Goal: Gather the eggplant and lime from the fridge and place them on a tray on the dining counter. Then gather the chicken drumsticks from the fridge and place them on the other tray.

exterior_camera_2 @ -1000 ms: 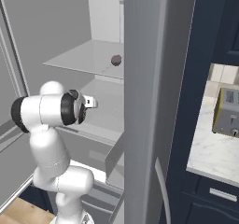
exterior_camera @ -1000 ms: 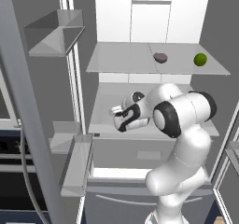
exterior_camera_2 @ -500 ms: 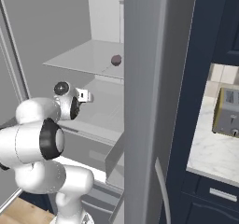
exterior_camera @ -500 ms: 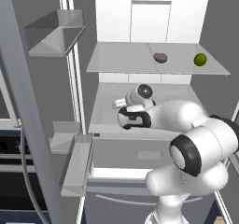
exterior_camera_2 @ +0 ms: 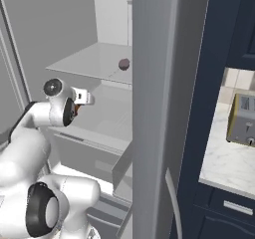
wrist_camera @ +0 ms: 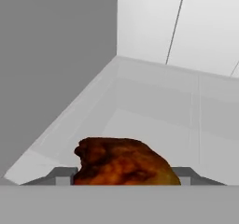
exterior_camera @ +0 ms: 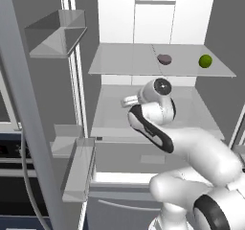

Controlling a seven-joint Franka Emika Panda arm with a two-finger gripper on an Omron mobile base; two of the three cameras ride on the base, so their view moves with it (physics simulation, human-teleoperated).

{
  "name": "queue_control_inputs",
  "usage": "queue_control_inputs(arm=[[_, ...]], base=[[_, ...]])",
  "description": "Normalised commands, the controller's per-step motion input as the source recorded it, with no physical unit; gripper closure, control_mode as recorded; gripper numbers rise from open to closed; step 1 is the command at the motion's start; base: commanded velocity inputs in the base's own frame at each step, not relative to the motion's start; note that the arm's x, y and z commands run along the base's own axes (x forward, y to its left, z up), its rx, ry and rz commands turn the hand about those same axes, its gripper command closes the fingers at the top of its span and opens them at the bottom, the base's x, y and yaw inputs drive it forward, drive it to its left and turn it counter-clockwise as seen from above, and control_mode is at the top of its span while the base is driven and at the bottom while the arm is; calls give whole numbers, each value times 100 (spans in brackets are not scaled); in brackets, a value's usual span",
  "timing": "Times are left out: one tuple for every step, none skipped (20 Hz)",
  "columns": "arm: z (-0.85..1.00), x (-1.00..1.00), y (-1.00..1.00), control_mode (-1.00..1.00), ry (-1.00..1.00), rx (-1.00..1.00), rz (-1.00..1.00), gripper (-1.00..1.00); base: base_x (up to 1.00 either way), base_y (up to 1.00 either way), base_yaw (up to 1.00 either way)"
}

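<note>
A browned chicken drumstick [wrist_camera: 122, 162] sits between my two finger tips in the hand view, and my gripper [wrist_camera: 123, 177] is shut on it. From the right base view the gripper [exterior_camera_2: 78, 103] hangs over the fridge's middle shelf [exterior_camera_2: 112, 121], with a sliver of the drumstick [exterior_camera_2: 76, 109] showing beside it. In the left base view my wrist [exterior_camera: 158, 92] hides the fingers. On the upper shelf [exterior_camera: 124, 61] lie the dark purple eggplant [exterior_camera: 164, 59] and, to its right, the green lime [exterior_camera: 205, 61]. The eggplant [exterior_camera_2: 124, 63] also shows from the right.
The open fridge door [exterior_camera: 28, 109] with its bins [exterior_camera: 79, 169] stands at the left. The other door's edge [exterior_camera_2: 159, 108] rises in the right base view, with a toaster [exterior_camera_2: 244, 118] on a marble counter beyond. A drawer front [exterior_camera: 143, 159] lies below the middle shelf.
My elbow has swung down and toward the cameras, folding the arm low. The hand has risen slightly above the middle shelf. Eggplant and lime have not moved.
</note>
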Motion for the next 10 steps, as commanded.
queue_control_inputs(arm=[[68,-82,-17,-100,0,0,0,100],[65,-77,-9,-100,0,-2,0,100],[69,-70,-9,-100,0,-3,0,100],[72,-60,-7,-100,0,-4,0,100],[73,-58,-6,-100,0,-4,0,100],[76,-53,-5,-100,0,-5,0,100],[80,-51,-4,-100,0,-5,0,100],[81,-52,-1,-100,1,-7,0,100],[85,-52,-1,-100,5,-7,0,100],[82,-54,-1,-100,6,-8,0,100]], base=[[0,0,0],[0,0,0],[0,0,0],[0,0,0],[0,0,0],[0,0,0],[0,0,0],[0,0,0],[0,0,0],[0,0,0]])
